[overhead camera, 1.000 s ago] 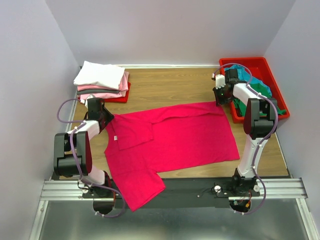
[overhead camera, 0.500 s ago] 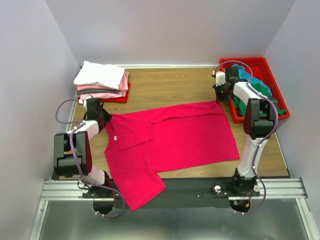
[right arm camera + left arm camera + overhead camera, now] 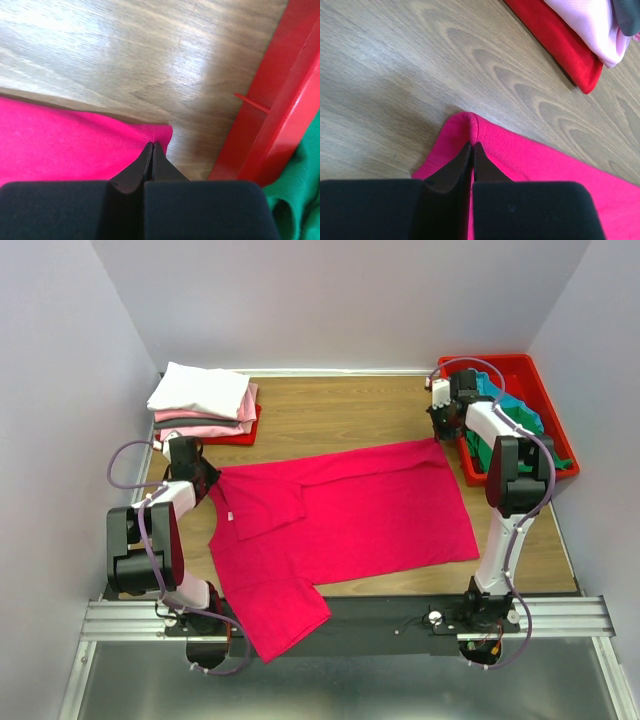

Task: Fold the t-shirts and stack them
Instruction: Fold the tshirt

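A bright crimson-pink t-shirt lies spread on the wooden table, one sleeve hanging over the near edge. My left gripper is shut on the shirt's far left corner, pinching a ridge of cloth between its fingertips. At the far right corner my right gripper is shut on the hem, beside the red tray. A stack of folded t-shirts, white on top with pink and grey below, sits at the back left. Teal and green t-shirts lie in the red tray.
The stack rests on a folded red t-shirt close beyond the left gripper. The red tray's wall stands just right of the right gripper. Grey walls close the table in on three sides.
Both grippers have closed onto the shirt's far corners. The two arms have shifted slightly toward the back; the shirt's far edge is pulled a little tauter.
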Tool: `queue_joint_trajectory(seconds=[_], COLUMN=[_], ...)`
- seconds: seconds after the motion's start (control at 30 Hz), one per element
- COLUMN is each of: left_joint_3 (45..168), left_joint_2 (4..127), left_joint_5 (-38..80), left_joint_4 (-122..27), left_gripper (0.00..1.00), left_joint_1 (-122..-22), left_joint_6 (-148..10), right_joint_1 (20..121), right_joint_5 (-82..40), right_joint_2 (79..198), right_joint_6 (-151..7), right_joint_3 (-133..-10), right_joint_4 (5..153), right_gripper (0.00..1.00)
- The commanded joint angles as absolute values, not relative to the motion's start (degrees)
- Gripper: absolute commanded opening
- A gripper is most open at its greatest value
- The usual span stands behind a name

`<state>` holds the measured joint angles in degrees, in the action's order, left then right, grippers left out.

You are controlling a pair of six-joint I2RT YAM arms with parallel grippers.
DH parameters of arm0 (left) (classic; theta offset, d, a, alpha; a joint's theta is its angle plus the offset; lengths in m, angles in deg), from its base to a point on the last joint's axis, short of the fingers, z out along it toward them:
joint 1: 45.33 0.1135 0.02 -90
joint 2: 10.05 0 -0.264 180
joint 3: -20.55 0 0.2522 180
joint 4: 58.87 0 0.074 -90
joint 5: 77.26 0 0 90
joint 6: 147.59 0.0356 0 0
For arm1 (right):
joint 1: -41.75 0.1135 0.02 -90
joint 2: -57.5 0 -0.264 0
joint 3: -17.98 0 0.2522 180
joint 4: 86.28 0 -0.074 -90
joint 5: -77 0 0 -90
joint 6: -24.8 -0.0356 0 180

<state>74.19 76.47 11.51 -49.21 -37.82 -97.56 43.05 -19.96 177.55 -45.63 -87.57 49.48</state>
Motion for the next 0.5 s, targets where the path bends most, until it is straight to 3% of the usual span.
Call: queue_joint_trajectory(seconds=[0.0,0.47], left_joint_3=[76.06,77.64], left_joint_2=[75.29,75.38], left_joint_5=[8.79,8.35], left_joint_4=[-49.15,-48.37], left_gripper=[0.08,0.09], left_joint_1=[-36.98,-36.27], left_joint_6=[-96.97,-95.83], right_joint_1=[42.98,42.98], right_joint_5=[-16.43,-13.97], right_joint_2=[179.41,180.9], right_joint_6=[-44.9,-44.9], right_joint_3=[-88.33,-91.32], right_joint_4=[50.34,50.52], right_gripper=[0.01,0.06])
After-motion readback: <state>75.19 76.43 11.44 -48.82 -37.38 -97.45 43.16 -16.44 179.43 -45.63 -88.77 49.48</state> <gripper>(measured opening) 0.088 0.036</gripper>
